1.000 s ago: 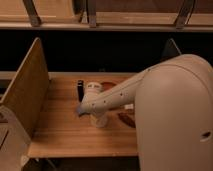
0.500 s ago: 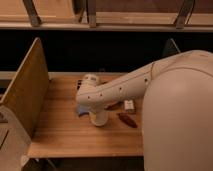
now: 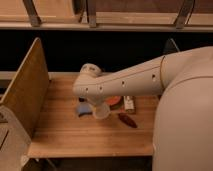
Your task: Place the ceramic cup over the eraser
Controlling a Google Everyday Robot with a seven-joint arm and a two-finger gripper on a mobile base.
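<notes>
1. End effector (image 3: 97,101): located at the end of the arm (image 3: 130,80), which reaches across the worktop (image 3: 75,135) from the 3 o'clock side toward the centre. The wrist casing covers the end effector from above. Its fingers are together; whether they are clamped on an object cannot be told. It sits directly over the ceramic cup.

2. Ceramic cup (image 3: 100,112): cream-white, upright on the worktop near its centre. Its upper part is hidden under the arm. Contact with the end effector cannot be confirmed.

3. Eraser (image 3: 81,99): only a small dark piece shows, at 10 o'clock from the ceramic cup, just below the edge of the arm. It is near the cup and not under it. The remainder is hidden.

4. Other items, positions given from the ceramic cup:
- Light-blue curved piece (image 3: 85,108): flat on the worktop at 9 o'clock, just beside the cup.
- Orange bowl (image 3: 113,101): at 1 o'clock, partly covered by the arm.
- White block (image 3: 129,103): at 2 o'clock, beyond the bowl.
- Dark reddish elongated object (image 3: 127,120): at 4 o'clock, lying at an angle, apart from the cup.

5. Worktop: light wood planks. An upright wooden side panel (image 3: 27,90) stands along its 9 o'clock edge. The robot body (image 3: 185,125) fills the 3 o'clock side of the view.
</notes>
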